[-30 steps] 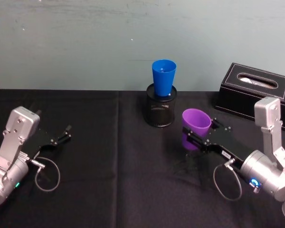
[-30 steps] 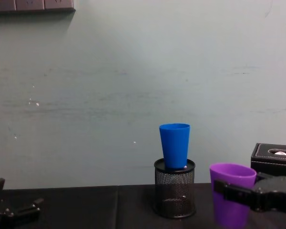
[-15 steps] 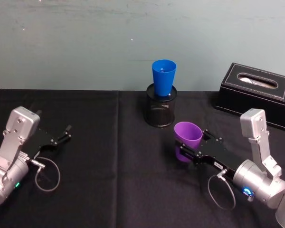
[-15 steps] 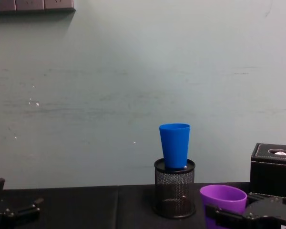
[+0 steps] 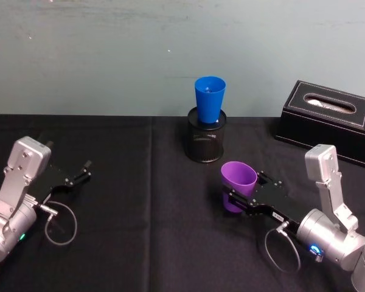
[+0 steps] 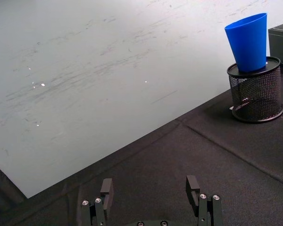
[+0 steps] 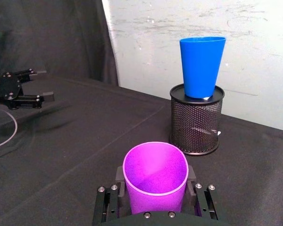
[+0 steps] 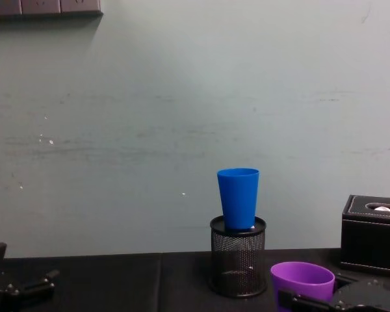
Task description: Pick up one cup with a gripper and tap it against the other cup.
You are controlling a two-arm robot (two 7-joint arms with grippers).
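To tap cleanly, I'd raise the purple tapered plastic tumbler (image 5: 238,185), now low and just front-right of the black mesh pen holder (image 5: 205,143), level with the bright blue plastic tumbler (image 5: 209,97) standing on that holder, then nudge gently. The right gripper (image 5: 243,199) has its fingers (image 7: 192,181) pinching the purple tumbler's sides. The left gripper (image 5: 84,170), far left of the holder, is spread and empty.

Far cup (image 5: 209,100) stands on the mesh holder (image 5: 205,145), near cup (image 5: 237,185) before it, rightward.
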